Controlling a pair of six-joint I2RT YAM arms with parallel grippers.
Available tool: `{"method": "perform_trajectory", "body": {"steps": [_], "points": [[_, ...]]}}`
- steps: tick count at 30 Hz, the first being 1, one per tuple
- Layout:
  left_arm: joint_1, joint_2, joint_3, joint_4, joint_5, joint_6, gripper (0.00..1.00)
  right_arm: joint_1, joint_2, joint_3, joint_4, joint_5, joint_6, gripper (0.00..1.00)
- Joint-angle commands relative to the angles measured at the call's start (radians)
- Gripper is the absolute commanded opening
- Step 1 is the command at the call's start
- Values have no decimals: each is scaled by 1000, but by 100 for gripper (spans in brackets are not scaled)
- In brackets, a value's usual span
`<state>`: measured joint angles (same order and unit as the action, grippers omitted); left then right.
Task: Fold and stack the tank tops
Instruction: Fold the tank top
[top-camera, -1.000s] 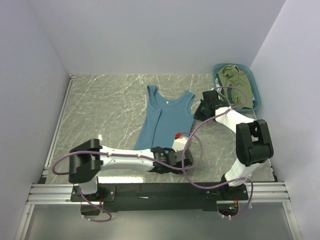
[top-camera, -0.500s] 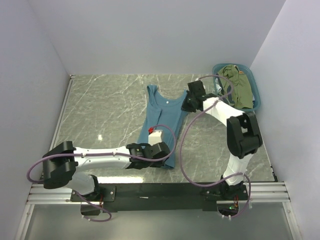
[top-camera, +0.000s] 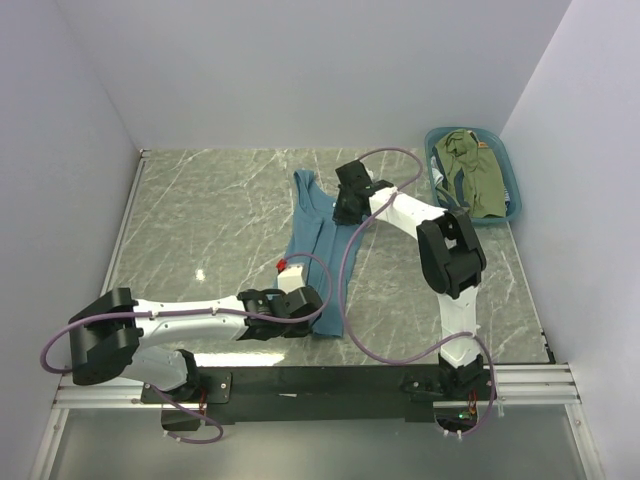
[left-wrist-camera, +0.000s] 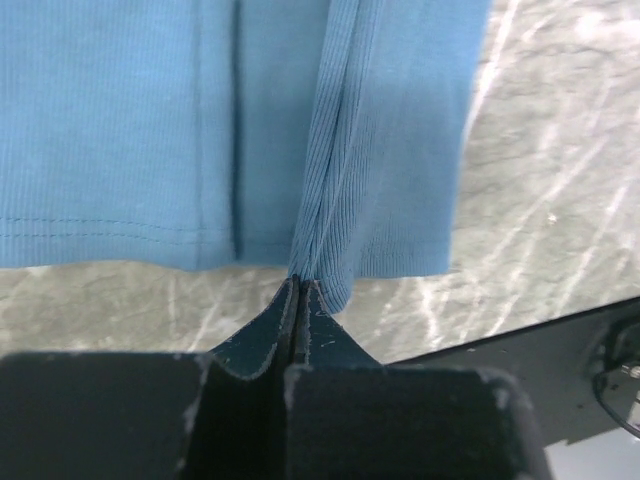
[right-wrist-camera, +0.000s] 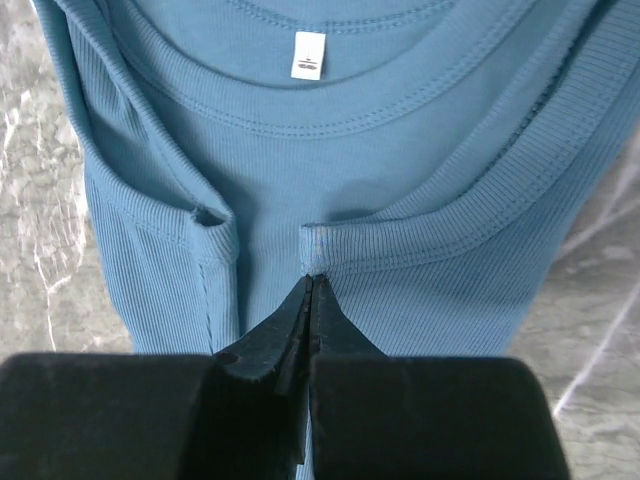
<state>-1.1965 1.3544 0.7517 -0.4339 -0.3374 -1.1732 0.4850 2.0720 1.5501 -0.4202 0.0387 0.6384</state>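
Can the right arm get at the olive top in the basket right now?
Probably not yet. The right hand is shut on the underarm edge of the teal top and must let go first. Otherwise the basket sits open beside that arm, with the olive top uncovered.

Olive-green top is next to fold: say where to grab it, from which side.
Probably pinch a raised fold of the olive-green tank top, coming straight down: it lies bunched in the teal basket, whose walls block sideways reach.
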Motion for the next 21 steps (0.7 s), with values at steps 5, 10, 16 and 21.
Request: {"method": "perform_trajectory", "body": {"steps": [5, 10, 16, 21], "points": [[15, -18, -37, -19, 47, -29, 1, 12, 33, 71, 3, 55, 1, 0], [21, -3, -45, -12, 61, -22, 1, 15, 59, 87, 6, 49, -11, 0], [34, -9, -12, -31, 58, 0, 13, 15, 43, 93, 35, 40, -43, 21], [54, -41, 11, -57, 58, 20, 38, 15, 7, 110, 52, 33, -65, 43]]}}
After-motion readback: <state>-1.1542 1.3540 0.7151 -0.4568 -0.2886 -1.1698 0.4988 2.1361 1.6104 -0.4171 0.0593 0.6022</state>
